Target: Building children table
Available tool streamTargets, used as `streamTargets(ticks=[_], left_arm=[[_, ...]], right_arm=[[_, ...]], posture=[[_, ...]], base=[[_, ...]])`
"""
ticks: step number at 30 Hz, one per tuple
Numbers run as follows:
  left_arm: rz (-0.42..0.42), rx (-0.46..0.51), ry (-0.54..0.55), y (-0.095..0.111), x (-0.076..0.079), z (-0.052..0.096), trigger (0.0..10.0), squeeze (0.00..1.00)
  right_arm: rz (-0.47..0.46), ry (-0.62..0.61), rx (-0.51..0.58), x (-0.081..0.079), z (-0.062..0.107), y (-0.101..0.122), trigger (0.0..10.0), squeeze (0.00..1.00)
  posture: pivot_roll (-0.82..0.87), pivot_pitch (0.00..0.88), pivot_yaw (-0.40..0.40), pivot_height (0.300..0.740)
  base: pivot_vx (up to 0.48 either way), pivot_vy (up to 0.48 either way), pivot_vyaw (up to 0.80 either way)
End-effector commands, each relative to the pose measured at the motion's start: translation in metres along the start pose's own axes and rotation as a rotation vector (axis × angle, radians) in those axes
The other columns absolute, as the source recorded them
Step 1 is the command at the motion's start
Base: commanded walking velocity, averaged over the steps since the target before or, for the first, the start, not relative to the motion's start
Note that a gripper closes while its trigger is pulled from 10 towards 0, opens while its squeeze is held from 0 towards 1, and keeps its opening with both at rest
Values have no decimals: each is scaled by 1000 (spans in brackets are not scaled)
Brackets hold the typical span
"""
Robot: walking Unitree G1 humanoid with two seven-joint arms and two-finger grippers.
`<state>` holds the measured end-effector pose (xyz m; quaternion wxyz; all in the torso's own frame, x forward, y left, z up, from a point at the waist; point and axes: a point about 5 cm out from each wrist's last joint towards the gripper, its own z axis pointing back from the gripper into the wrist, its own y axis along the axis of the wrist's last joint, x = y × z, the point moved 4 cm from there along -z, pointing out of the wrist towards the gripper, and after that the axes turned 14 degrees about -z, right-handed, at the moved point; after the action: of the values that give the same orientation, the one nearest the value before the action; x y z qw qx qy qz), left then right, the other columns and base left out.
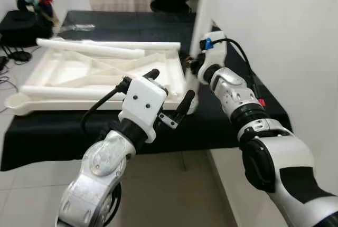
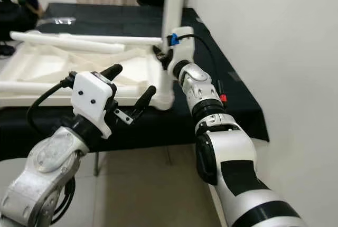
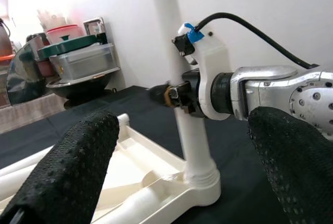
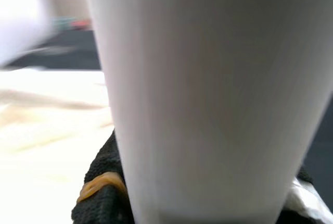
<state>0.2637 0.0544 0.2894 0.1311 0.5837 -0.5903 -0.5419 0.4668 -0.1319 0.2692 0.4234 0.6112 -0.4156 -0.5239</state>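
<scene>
Upturned white plastic children's tabletop point(image 1: 100, 71) lies on the black-draped worktop point(image 1: 68, 126), loose white legs point(image 1: 90, 49) across it. Left gripper point(image 1: 169, 92) hovers just beside its near corner, fingers spread and empty. Right gripper point(image 2: 165, 58) clasps the upright white leg point(image 3: 183, 125) in the corner socket; judging by this, hold it plumb and press straight down.

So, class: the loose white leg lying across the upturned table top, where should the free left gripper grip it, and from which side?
Probably mid-length on the loose leg, from above. It lies flat across the table top, its round shaft exposed there. The left gripper hovers open; the right gripper holds the upright leg.
</scene>
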Motion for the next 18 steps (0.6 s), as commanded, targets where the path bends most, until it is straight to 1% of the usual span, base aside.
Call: streamTargets(ticks=[1,2,3,5,6,7,8,9,10,11,12,13,14,15,16,17,18], left_arm=[[5,-2,-10,1,4,0,10000,0],[5,-2,-10,1,4,0,10000,0],[6,-1,-11,1,5,0,10000,0],[6,-1,-11,1,5,0,10000,0],[7,-1,-12,1,6,1,10000,0],[7,-3,-11,1,6,1,10000,0],[6,-4,-9,0,6,2,10000,0],[6,-4,-9,0,6,2,10000,0],[4,-6,-7,0,5,2,10000,0],[4,-6,-7,0,5,2,10000,0],[2,-8,-5,0,5,3,10000,0],[2,-8,-5,0,5,3,10000,0],[1,-10,-5,-1,4,3,10000,0],[0,-11,-4,-2,4,3,10000,0],[0,-11,-4,-2,4,3,10000,0],[-3,-14,-5,-3,4,4,10000,0],[-2,-14,-5,-3,4,4,10000,0]], right_arm=[[-27,-254,-3,29,7,-14,0,0],[-27,-254,-3,29,7,-14,0,0],[-60,-301,23,23,8,-16,0,0],[-60,-301,23,23,8,-16,0,0],[-95,-313,39,12,10,-20,0,0],[-115,-314,51,-5,11,-23,0,0],[-128,-282,42,-21,11,-28,0,0],[-128,-282,42,-21,11,-28,0,0],[-118,-224,34,-38,11,-29,10000,0],[-118,-224,34,-38,11,-29,10000,0],[-104,-188,41,-49,11,-29,10000,0],[-104,-188,41,-49,11,-29,10000,0],[-90,-147,60,-56,11,-25,10000,1000],[-71,-114,89,-61,11,-20,10000,1000],[-71,-114,89,-61,11,-20,10000,1000],[-56,-73,139,-62,11,-9,10000,1000],[-53,-75,147,-60,11,-6,10000,1000]], posture=[[82,121,-101,740],[82,121,-101,740],[84,120,-100,740],[84,120,-100,740],[84,117,-105,740],[92,116,-111,740],[93,115,-112,740],[93,115,-112,740],[91,113,-111,740],[91,113,-111,740],[91,112,-113,740],[91,112,-113,740],[92,110,-115,740],[88,108,-113,740],[88,108,-113,740],[87,106,-113,740],[87,106,-113,740]], base=[[0,0,0],[0,0,0],[0,0,0],[0,0,0],[0,0,0],[0,0,0],[0,0,0],[0,0,0],[0,0,0],[0,0,0],[0,0,0],[0,0,0],[0,0,0],[0,0,0],[0,0,0],[0,0,0],[0,0,0]])
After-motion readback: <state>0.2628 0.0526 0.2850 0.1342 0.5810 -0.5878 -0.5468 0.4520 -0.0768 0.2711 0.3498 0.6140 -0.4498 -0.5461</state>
